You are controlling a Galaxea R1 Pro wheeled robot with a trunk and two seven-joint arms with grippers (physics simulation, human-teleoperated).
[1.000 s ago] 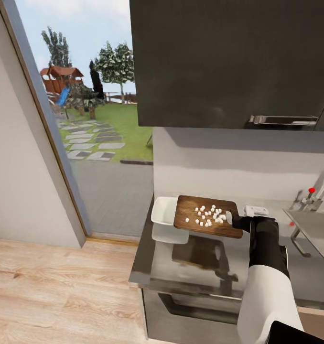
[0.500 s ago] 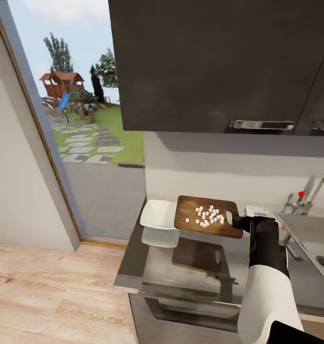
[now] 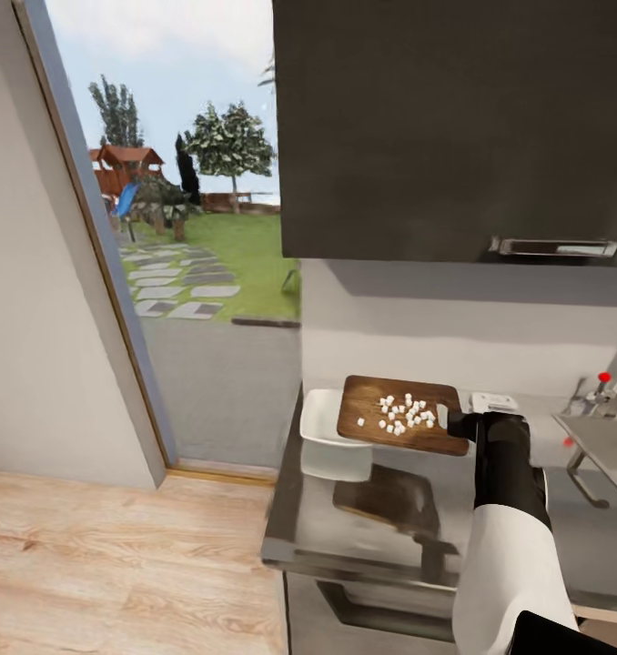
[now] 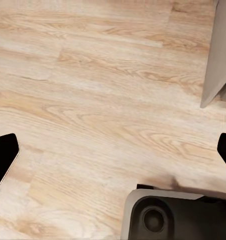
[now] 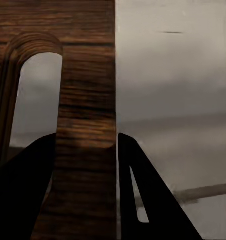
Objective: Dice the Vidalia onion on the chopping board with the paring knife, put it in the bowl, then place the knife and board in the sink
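Note:
The brown chopping board point(image 3: 395, 435) hangs level above the grey countertop point(image 3: 363, 532), carrying the diced onion point(image 3: 401, 412) as a scatter of tiny white bits. My right gripper point(image 3: 456, 425) is shut on the board's slot-handle end; in the right wrist view its dark fingers point(image 5: 138, 190) clamp the wooden strip point(image 5: 85, 125) beside the slot. The board's left end overlaps the white bowl point(image 3: 321, 421), which sits at the counter's left end. Part of the sink point(image 3: 609, 446) and its tap with a red dot point(image 3: 604, 377) show at the right edge. My left gripper point(image 4: 113, 150) stands open over the wooden floor.
A dark wall cabinet point(image 3: 454, 127) hangs over the counter. A small white box point(image 3: 492, 402) lies by the wall behind my right hand. To the left are a glass door onto a garden point(image 3: 190, 264) and wooden floor point(image 3: 117, 564). The robot's base point(image 4: 173, 215) shows below my left gripper.
The view has swung back to the left, so the counter and sink sit further right in it. The board stays in my right gripper, its left end now over the bowl.

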